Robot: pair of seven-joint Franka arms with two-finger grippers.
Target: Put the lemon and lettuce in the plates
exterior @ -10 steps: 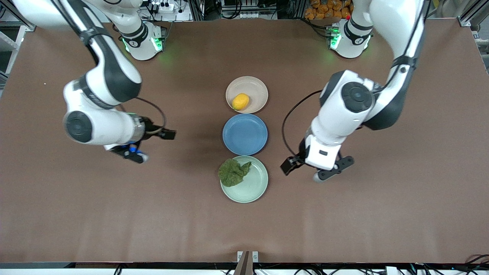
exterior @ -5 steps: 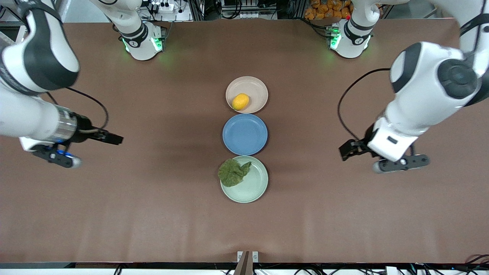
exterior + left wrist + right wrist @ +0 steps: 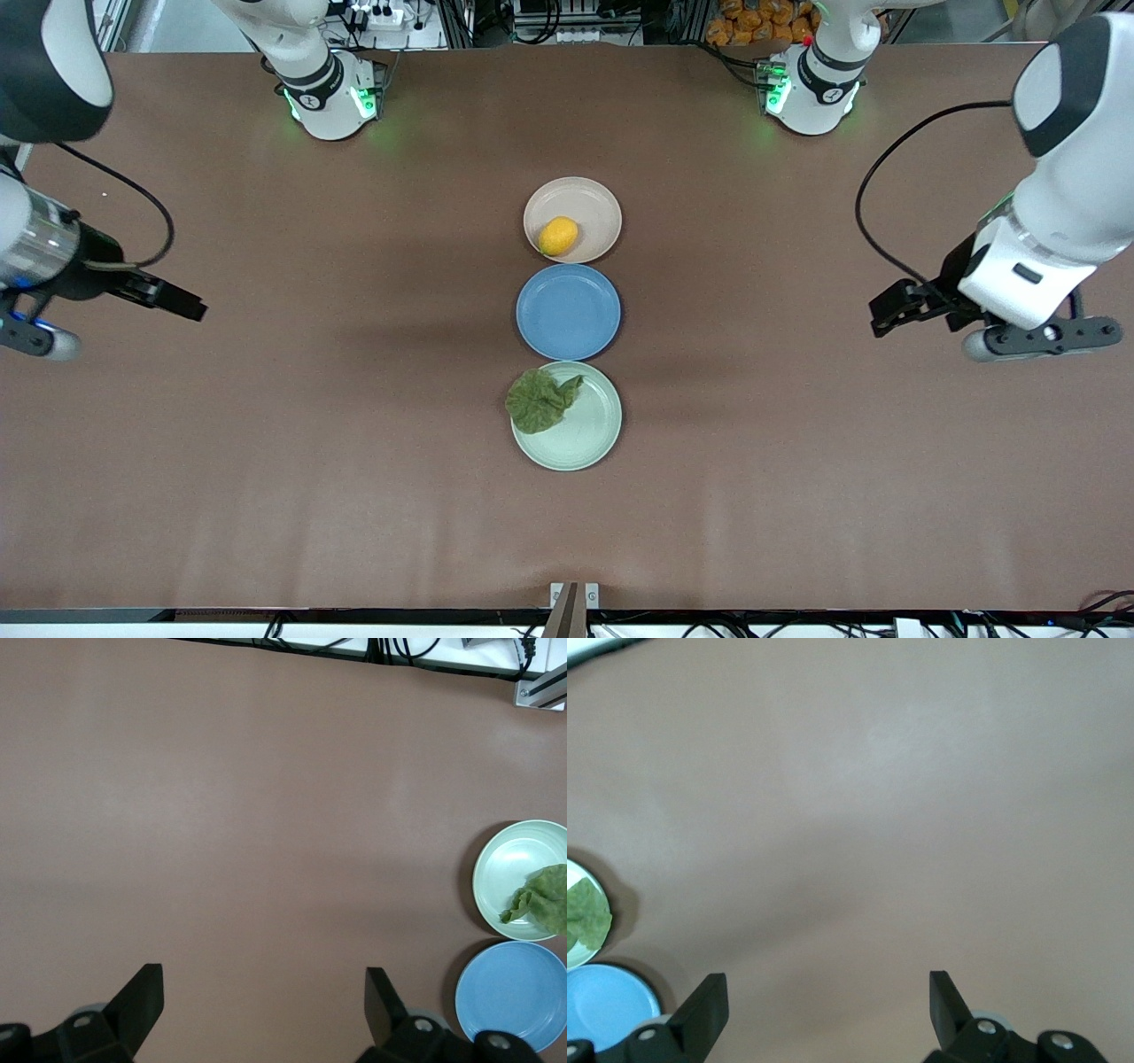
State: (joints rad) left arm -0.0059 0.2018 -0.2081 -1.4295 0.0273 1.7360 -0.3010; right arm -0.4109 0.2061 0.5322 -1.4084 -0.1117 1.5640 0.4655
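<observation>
Farthest from you on the counter [image 3: 354, 496], the lettuce [image 3: 539, 400] lies in the mint green plate [image 3: 585, 439], draped over the rim on the side toward the right arm. Next comes the blue plate [image 3: 568, 311], bare. Nearest, the lemon [image 3: 558, 236] sits in the beige-pink plate [image 3: 592, 206]. Your left gripper [image 3: 263, 1005] hangs over bare counter at its own end, fingers spread wide, holding nothing. Your right gripper [image 3: 827, 1008] does likewise at its end, wide open and empty.
</observation>
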